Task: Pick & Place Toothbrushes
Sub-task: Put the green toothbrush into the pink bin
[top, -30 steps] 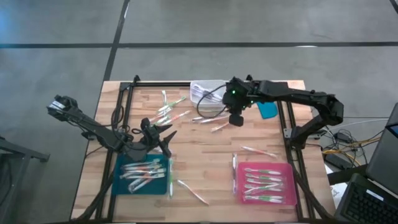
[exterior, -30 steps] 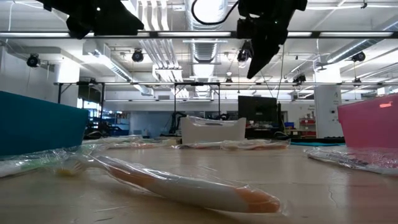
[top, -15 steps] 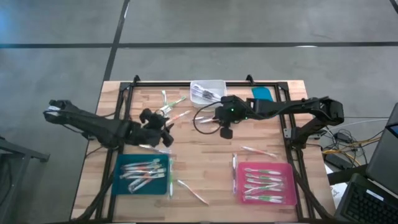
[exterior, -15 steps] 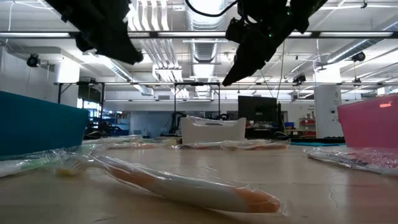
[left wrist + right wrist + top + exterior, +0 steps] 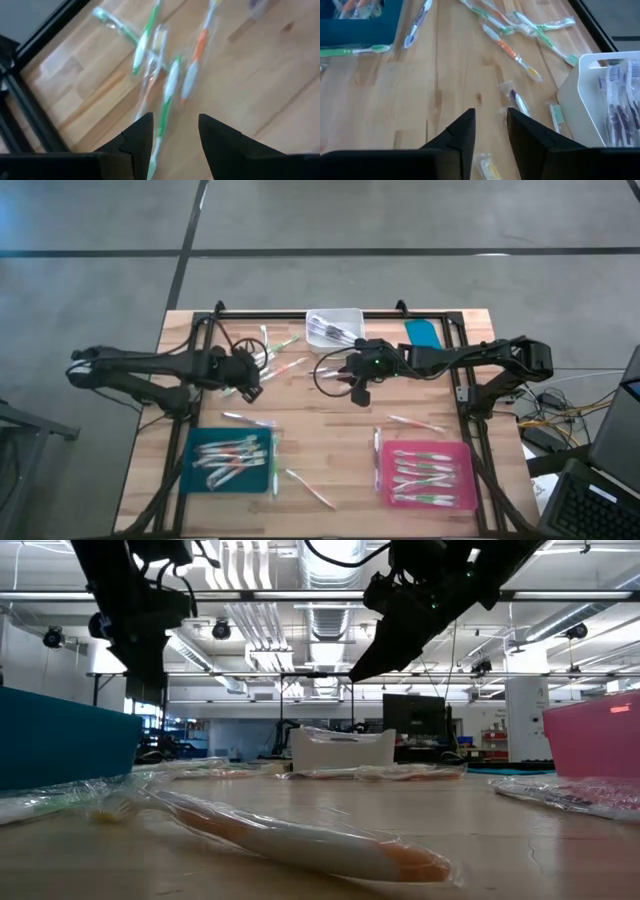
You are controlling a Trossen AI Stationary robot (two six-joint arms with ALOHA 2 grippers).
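Wooden counter [image 5: 330,430] carries scattered toothbrushes [image 5: 275,360]: a loose cluster near the back left, a few at centre, more lying in the teal tray [image 5: 195,475] front left, the pink tray [image 5: 385,480] front right and the white bin [image 5: 345,315] at the back. Left end effector [image 5: 248,370] hangs over the back-left cluster, fingers [image 5: 137,137] apart, nothing between them. Right end effector [image 5: 360,388] sits above the counter's middle near the bin, fingers [image 5: 462,130] parted and empty, one wrapped toothbrush just beyond them.
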